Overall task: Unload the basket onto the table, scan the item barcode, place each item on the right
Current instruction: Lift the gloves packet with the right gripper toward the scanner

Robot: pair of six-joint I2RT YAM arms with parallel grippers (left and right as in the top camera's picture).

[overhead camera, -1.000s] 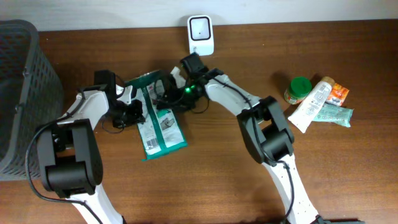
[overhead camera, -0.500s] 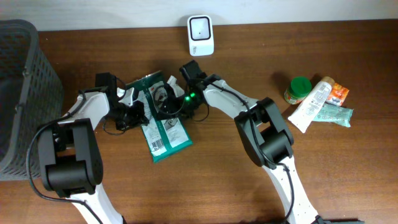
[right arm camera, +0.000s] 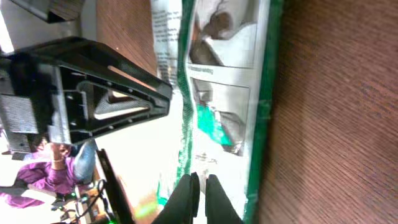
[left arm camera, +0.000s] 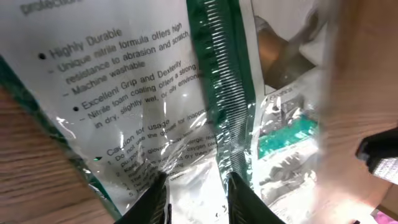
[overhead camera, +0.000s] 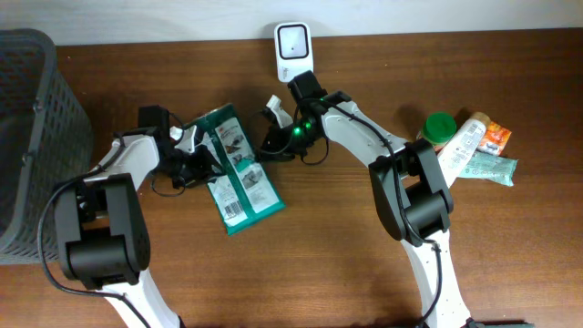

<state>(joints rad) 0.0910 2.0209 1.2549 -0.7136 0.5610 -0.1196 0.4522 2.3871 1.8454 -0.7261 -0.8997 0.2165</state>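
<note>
Shows the packet (overhead camera: 239,171) lying flat and slanted on the surface (overhead camera: 328,255), in front of the scanner (overhead camera: 294,50) at the back edge and apart from it; has the left tool (overhead camera: 194,162) at the packet's left edge, fingers (left arm camera: 155,200) parted over the printed film, pinching nothing that can be made out. Puts the right tool (overhead camera: 273,144) just beside the packet's right edge, fingers pressed together on nothing; shows also a basket (overhead camera: 36,137) far left and a jar (overhead camera: 440,128), tube (overhead camera: 460,150) and pouch (overhead camera: 487,167) clustered far right.
</note>
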